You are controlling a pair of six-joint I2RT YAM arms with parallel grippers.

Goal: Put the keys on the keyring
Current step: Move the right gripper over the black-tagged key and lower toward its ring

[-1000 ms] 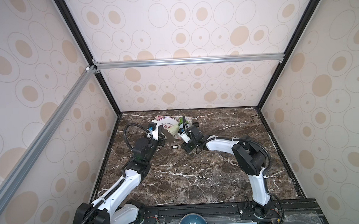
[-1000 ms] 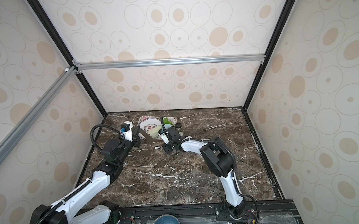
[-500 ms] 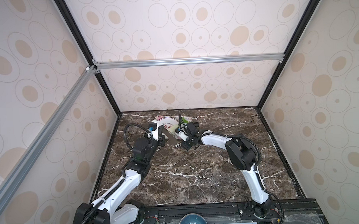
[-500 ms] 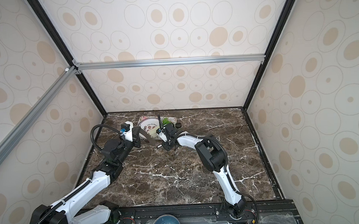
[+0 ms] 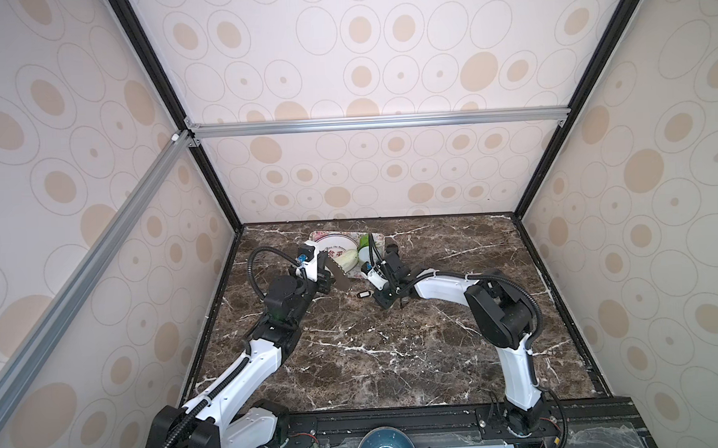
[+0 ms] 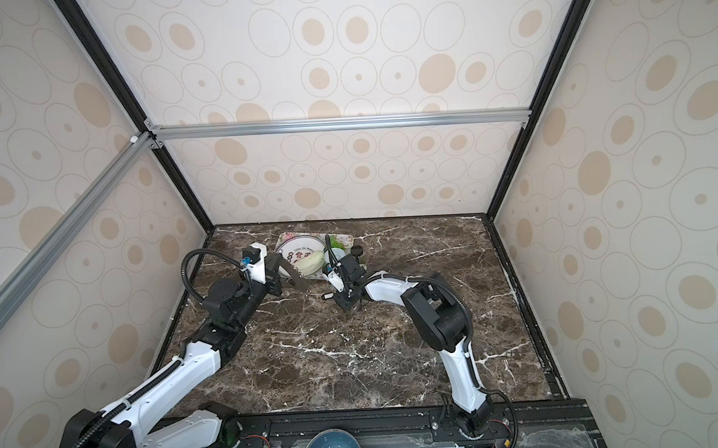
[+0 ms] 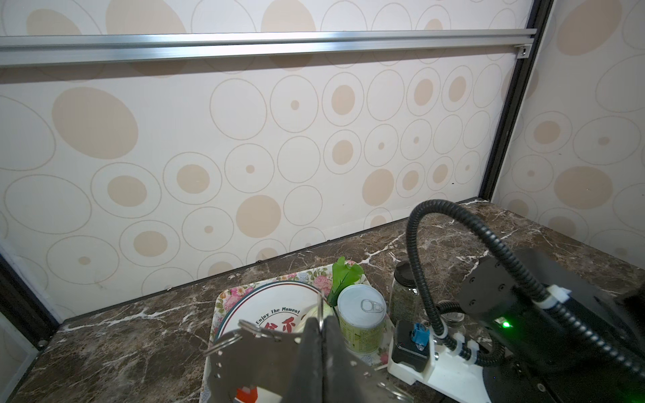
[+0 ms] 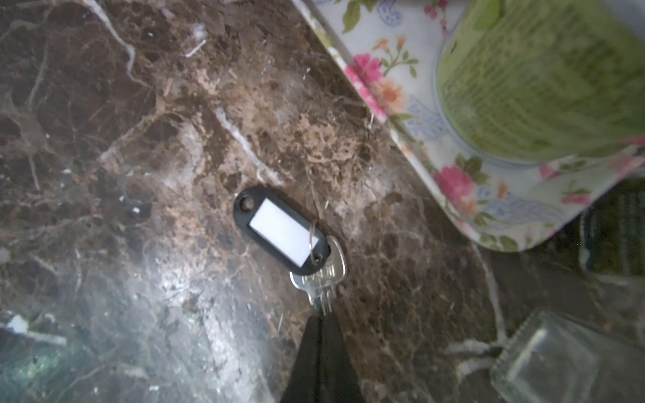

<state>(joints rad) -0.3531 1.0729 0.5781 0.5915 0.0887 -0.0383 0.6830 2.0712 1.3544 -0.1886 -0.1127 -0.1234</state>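
One of the keys, a silver key (image 8: 323, 275) on a black tag with a white centre (image 8: 279, 232), lies on the marble; the tag shows in both top views (image 5: 363, 294) (image 6: 328, 295). My right gripper (image 8: 321, 319) (image 5: 377, 298) is shut on the key's blade tip. My left gripper (image 7: 321, 324) (image 5: 329, 278) is shut on the keyring (image 7: 251, 356) (image 5: 339, 279) (image 6: 298, 279), a flat grey piece with edge holes and wire rings, held up beside the tray. A red-orange tag (image 7: 247, 393) shows behind the keyring's opening.
A floral tray (image 5: 314, 236) (image 8: 401, 115) at the back holds a white plate (image 7: 279, 300), a pale vegetable, a green can (image 7: 361, 321) and a green leaf. A dark jar (image 7: 405, 296) stands beside it. A clear glass jar (image 8: 558, 363) is near the right gripper. A blue bowl (image 5: 382, 444) sits at the front edge.
My right gripper's jaws have closed on the key's blade next to the black tag, and that arm has shifted slightly. The left arm and the keyring have stayed put.
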